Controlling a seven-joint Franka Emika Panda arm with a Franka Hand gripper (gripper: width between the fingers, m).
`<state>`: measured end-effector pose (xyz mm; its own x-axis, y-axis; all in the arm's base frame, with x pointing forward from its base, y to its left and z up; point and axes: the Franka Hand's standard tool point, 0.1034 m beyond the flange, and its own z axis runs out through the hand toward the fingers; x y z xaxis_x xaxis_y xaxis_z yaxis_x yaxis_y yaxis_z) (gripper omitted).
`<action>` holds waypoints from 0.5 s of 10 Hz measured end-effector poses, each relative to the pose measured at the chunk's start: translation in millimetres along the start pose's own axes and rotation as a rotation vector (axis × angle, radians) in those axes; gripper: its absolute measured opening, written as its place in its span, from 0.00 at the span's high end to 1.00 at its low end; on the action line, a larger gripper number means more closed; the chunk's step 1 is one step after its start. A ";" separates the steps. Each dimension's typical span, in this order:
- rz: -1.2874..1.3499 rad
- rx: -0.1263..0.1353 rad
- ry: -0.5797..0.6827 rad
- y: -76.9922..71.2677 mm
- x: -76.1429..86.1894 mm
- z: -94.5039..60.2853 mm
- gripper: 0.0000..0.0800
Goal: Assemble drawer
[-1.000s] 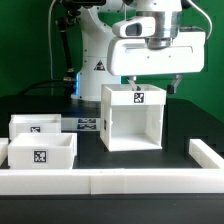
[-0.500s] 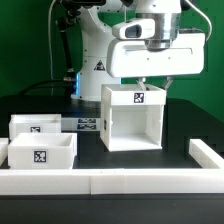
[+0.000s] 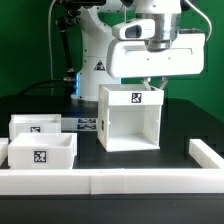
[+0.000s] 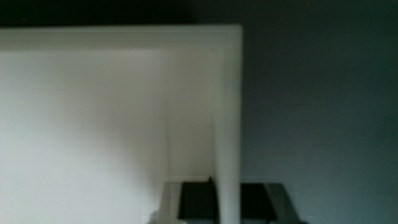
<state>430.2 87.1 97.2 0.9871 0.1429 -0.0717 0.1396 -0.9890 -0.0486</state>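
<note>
The white drawer housing (image 3: 130, 125) stands at the table's middle with its open side facing the camera and a tag on top. My gripper (image 3: 150, 88) comes down from above and is shut on the housing's top edge near the exterior view's right. In the wrist view the housing's thin white wall (image 4: 222, 110) runs between my dark fingers (image 4: 192, 202), which sit on either side of it. Two small open-top trays lie at the exterior view's left, one in front (image 3: 40, 155) and one behind (image 3: 35, 125), each with a tag.
A long low white rail (image 3: 120, 182) runs along the table's front edge, with a side piece running back at the exterior view's right (image 3: 205, 152). The marker board (image 3: 88, 124) lies flat between the trays and the housing. The robot base (image 3: 95, 60) stands behind.
The housing has shifted and turned slightly toward the exterior view's left as my gripper closed on it. The trays have not moved.
</note>
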 end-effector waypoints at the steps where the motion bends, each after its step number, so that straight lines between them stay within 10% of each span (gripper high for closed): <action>1: 0.000 0.000 0.000 0.0 0.0 0.0 0.95; 5: 0.003 0.006 0.020 6.8 22.8 -1.7 0.95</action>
<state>453.8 83.6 96.9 0.9889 0.1394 -0.0522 0.1366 -0.9891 -0.0545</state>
